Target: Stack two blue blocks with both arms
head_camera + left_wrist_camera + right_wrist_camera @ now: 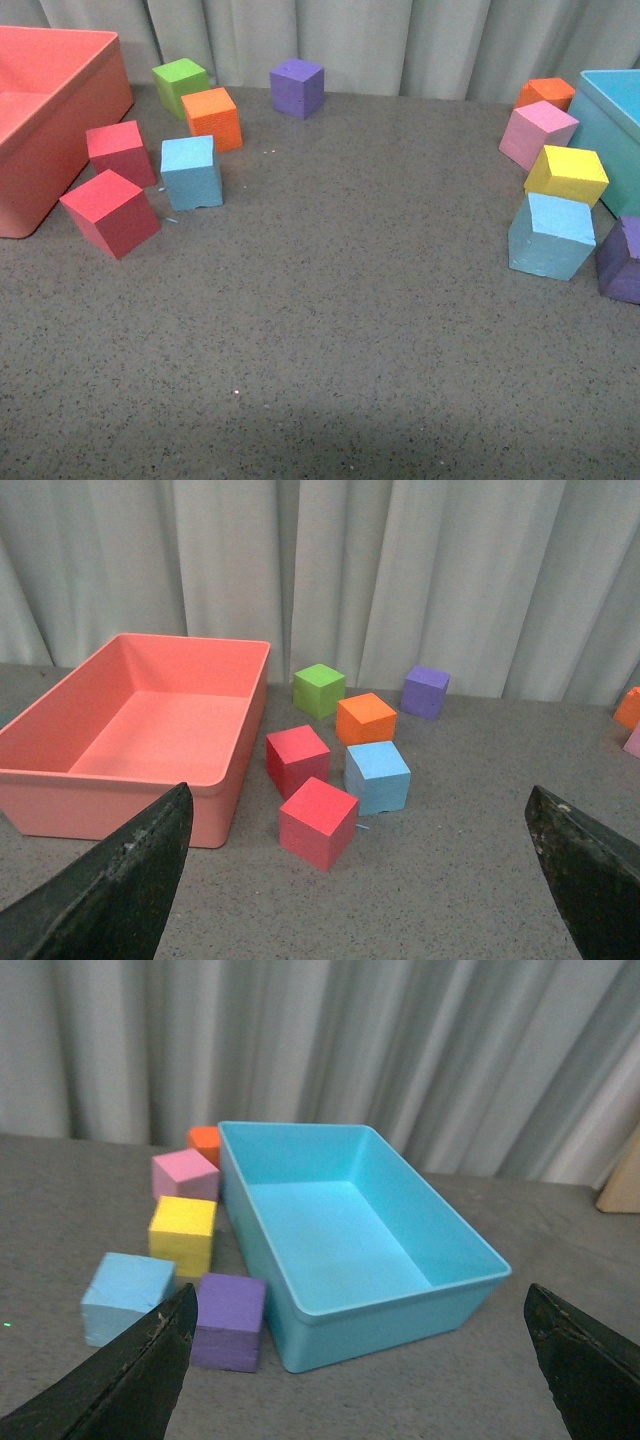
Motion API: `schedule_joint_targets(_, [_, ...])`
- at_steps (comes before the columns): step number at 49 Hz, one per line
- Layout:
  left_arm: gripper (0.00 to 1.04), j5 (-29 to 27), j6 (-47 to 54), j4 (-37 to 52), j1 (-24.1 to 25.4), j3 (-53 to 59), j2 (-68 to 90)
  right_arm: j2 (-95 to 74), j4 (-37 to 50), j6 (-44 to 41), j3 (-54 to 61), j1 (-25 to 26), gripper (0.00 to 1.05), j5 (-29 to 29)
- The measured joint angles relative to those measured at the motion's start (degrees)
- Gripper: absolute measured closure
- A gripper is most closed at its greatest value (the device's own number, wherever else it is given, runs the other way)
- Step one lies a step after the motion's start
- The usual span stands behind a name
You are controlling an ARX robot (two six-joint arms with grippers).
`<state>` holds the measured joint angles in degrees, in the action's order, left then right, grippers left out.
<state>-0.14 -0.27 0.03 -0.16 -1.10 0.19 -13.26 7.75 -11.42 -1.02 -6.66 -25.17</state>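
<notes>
One light blue block (191,171) stands on the left of the table among red, orange and green cubes; it also shows in the left wrist view (377,776). The other light blue block (551,236) stands on the right, in front of a yellow cube; it also shows in the right wrist view (126,1297). Neither arm shows in the front view. My left gripper (365,880) is open and empty, well short of the left cluster. My right gripper (360,1360) is open and empty, facing the teal bin (400,1315).
A salmon bin (40,130) stands at the far left, the teal bin (612,130) at the far right. Two red cubes (110,212), an orange cube (212,118), a green cube (180,84) and a purple cube (297,87) are on the left. Yellow (566,174), pink (537,134), orange (545,94) and purple (622,262) cubes crowd the right block.
</notes>
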Motion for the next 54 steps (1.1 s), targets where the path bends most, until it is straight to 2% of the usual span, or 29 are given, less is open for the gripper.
schedule_joint_targets(3, [0.07,0.0,0.0,0.0,0.0,0.0,0.0,-6.38,4.11,0.22,-1.2,1.07,0.1,1.4])
schedule_joint_targets(9, [0.07,0.04,0.0,0.0,0.0,0.0,0.0,-23.71,14.8,1.38,-6.14,4.55,0.1,8.66])
schedule_joint_targets(13, [0.07,0.02,0.0,0.0,0.0,0.0,0.0,-35.3,19.45,3.52,-11.15,6.19,0.1,11.91])
schedule_joint_targets(16, [0.07,0.02,0.0,0.0,0.0,0.0,0.0,-43.52,19.8,5.01,-15.56,6.71,0.1,14.29])
schedule_joint_targets(29, [0.07,0.02,0.0,0.0,0.0,0.0,0.0,-70.38,8.11,14.27,-36.0,4.79,0.1,17.49])
schedule_joint_targets(38, [0.07,0.02,0.0,0.0,0.0,0.0,0.0,-88.04,-6.97,25.07,-53.64,0.7,0.1,19.28])
schedule_joint_targets(46, [0.07,0.02,0.0,0.0,0.0,0.0,0.0,-97.79,-12.79,29.77,-60.04,-1.68,0.1,17.62])
schedule_joint_targets(54, [0.07,0.02,0.0,0.0,0.0,0.0,0.0,-101.29,-15.17,30.97,-62.25,-2.14,0.1,16.06])
